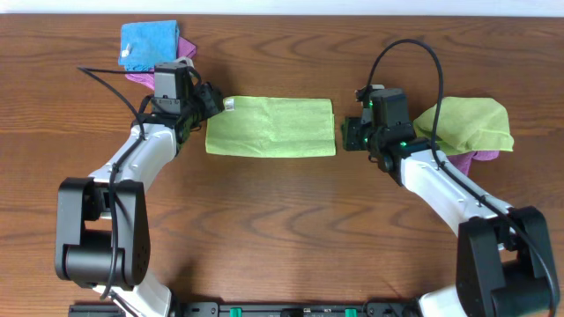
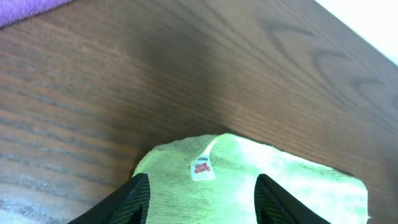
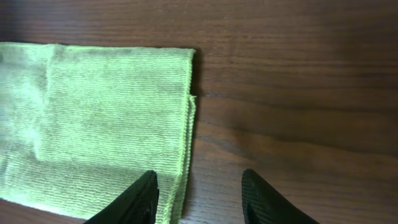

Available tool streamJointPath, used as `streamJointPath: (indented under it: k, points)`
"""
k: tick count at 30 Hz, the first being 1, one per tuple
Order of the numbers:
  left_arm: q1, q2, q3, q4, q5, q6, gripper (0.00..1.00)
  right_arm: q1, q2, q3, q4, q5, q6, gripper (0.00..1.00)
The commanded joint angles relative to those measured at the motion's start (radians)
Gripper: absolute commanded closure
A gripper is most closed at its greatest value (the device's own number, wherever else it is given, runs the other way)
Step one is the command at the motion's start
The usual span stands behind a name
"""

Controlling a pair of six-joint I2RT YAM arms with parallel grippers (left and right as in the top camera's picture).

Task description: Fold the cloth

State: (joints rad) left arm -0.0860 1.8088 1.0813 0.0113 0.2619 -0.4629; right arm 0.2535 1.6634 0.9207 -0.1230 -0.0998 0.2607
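I see the cloth (image 1: 270, 127) lying flat in the middle of the tabletop (image 1: 282, 229), folded into a long rectangle. My left claw (image 1: 211, 101) sits at its left end, jaws apart. In the left wrist view the cloth's rounded corner and its white tag (image 2: 201, 168) lie between the two fingers (image 2: 134, 199). The print on the tag is too small to read.

My right claw (image 1: 352, 135) is just off the cloth's right end, also spread open. In its wrist view the cloth's edge runs under one finger (image 3: 134, 199), and the other is over bare wood.

Both wrist views cut the fingers off at the bottom edge, and I cannot tell whether the left claw touches the cloth; the right one does not. A rumpled green cloth (image 1: 467, 123) lies behind the right arm, and a blue cloth (image 1: 148, 44) behind the left.
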Motion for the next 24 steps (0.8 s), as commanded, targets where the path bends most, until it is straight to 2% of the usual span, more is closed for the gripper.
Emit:
streamJointPath:
  k: [1, 6, 9, 13, 16, 19, 24]
  points:
    - [0.002, -0.005, 0.015, -0.01, -0.005, 0.021, 0.44, -0.003, -0.01, 0.001, -0.001, -0.02, 0.025, 0.55]
    - [0.002, -0.005, 0.015, -0.023, 0.106, 0.015, 0.39, -0.003, -0.009, 0.001, -0.011, -0.021, 0.077, 0.53]
    - [-0.001, -0.005, 0.015, -0.051, 0.115, -0.017, 0.4, -0.003, -0.003, 0.0, -0.034, -0.021, 0.132, 0.51]
    - [-0.028, 0.0, 0.014, -0.082, 0.115, -0.016, 0.69, -0.004, 0.041, 0.0, -0.031, -0.029, 0.18, 0.48]
    - [-0.061, 0.008, 0.014, -0.082, 0.089, -0.016, 0.86, -0.004, 0.089, 0.0, 0.005, -0.084, 0.2, 0.46]
    - [-0.089, 0.026, 0.014, -0.083, 0.043, -0.016, 0.94, -0.004, 0.125, 0.0, 0.045, -0.119, 0.235, 0.45]
    - [-0.105, 0.081, 0.014, -0.084, 0.038, -0.016, 0.94, -0.003, 0.154, 0.0, 0.09, -0.13, 0.272, 0.44]
